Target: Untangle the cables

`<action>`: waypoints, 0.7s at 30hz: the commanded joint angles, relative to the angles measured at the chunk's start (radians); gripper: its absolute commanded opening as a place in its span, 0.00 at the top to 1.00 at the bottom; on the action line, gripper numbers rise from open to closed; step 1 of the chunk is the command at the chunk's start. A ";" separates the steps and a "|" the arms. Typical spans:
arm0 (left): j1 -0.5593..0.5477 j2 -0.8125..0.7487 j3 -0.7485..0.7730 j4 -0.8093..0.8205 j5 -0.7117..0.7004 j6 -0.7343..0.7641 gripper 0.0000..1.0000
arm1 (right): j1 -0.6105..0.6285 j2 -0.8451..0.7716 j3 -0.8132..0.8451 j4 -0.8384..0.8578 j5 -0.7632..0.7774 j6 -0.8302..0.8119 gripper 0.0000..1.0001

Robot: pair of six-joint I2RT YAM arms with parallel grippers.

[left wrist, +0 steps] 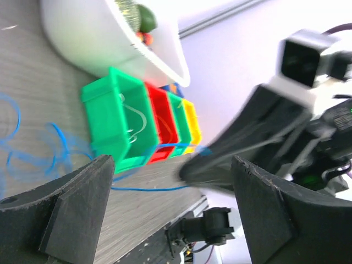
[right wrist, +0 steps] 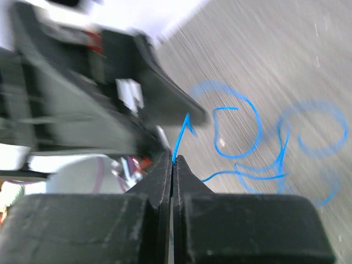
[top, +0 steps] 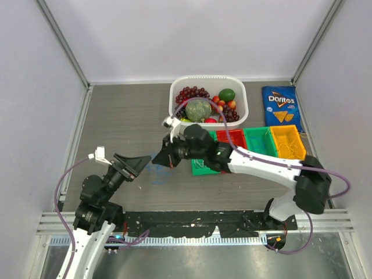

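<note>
Right arm reaches across, left of the bins (top: pixel 258 129). The right gripper (right wrist: pixel 173 159) is pinched tight on the blue cable (right wrist: pixel 179 137), a short end poking up out of the closed fingers. The left gripper (left wrist: pixel 173 165) sits just left of it, fingers spread wide and holding nothing. The rest of the blue cable hangs in loose loops above the table left of the bins. Looks like the pull-one-strand-out step. Next move likely needs the left to close on the taut run beside the right fingers without clipping them, then a slow pull apart so the loops open instead of cinching. Both wrist views are smeared, and from above the blue barely shows. Can't tell if the loops are knotted. A white wire (left wrist: pixel 136 118) shows in the near green bin (left wrist: pixel 104 124). Orange visible in the fruit basket.
</note>
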 commanded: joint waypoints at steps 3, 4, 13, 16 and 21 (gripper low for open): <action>0.000 0.045 0.135 0.255 0.093 0.018 0.10 | 0.005 -0.183 0.229 -0.080 -0.068 0.000 0.99; 0.000 0.048 0.161 0.254 0.097 0.027 0.11 | 0.005 -0.198 0.258 -0.080 -0.069 0.012 0.99; 0.000 0.076 0.175 0.318 0.181 0.007 0.03 | 0.005 -0.208 0.358 -0.040 -0.071 0.084 0.99; 0.000 0.142 0.100 0.538 0.286 -0.077 0.01 | 0.005 -0.203 0.386 -0.016 -0.039 0.105 0.99; 0.000 0.306 0.055 0.798 0.379 -0.168 0.00 | 0.004 -0.162 0.436 0.025 -0.054 0.165 1.00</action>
